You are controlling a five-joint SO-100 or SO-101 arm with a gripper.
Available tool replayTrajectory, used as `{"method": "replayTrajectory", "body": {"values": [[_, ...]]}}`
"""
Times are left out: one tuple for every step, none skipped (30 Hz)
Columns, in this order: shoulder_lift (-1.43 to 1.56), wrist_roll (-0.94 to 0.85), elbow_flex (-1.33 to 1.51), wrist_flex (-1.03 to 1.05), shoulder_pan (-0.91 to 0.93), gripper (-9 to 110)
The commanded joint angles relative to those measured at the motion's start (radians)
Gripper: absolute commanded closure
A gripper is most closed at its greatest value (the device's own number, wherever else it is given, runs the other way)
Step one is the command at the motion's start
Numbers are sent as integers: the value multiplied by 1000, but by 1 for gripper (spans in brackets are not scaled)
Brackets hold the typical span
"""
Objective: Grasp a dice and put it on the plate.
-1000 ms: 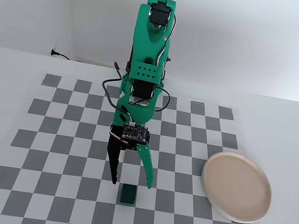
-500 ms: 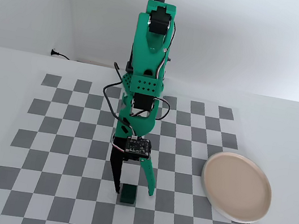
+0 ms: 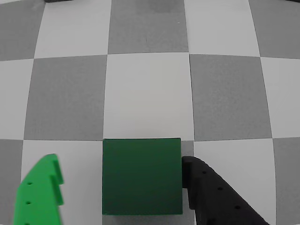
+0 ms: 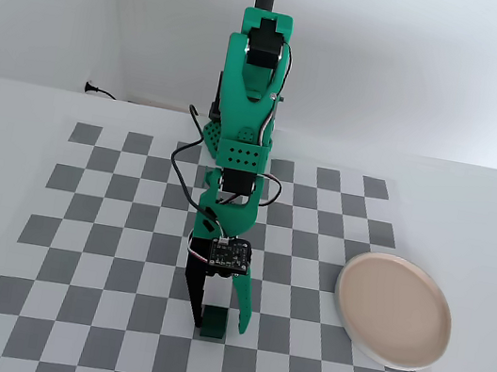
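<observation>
One bare plate [image 4: 393, 310], dice [image 3: 142, 177] apart, between open gripper [image 3: 122, 185] fingers.

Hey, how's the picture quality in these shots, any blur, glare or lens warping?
Wrist view: checker lines bow outward, a wide-lens warp; the dice is sharp, the green finger slightly soft. Fixed view: even, soft light, no glare on the plate, only faint shadows.

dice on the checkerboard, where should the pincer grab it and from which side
Grip the dice across its two flat, parallel side faces, coming straight down from above. It sits square on the board with a flat top, and the pincer already straddles it: black finger at one face, green finger standing off the other.
</observation>
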Motion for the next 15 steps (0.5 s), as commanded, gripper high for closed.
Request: {"method": "replayTrajectory", "body": {"values": [[3,-2,-74,-35,-8,94],[-3,-3,-75,-40,-6,99],[-8,-3,-75,-44,-6,104],[-14,-5,-78,-46,-6,106],[-18,-2,-86,-40,-6,106],[-21,3,-97,-25,-6,106],[-21,8,-107,-9,-6,106],[-20,14,-117,6,-6,106],[-15,18,-126,21,-6,106],[-9,21,-130,31,-5,106],[-3,25,-132,37,-5,106],[5,25,-132,40,-5,106],[12,25,-132,44,-5,106],[20,26,-132,51,-5,106],[26,28,-132,55,-5,106]]}}
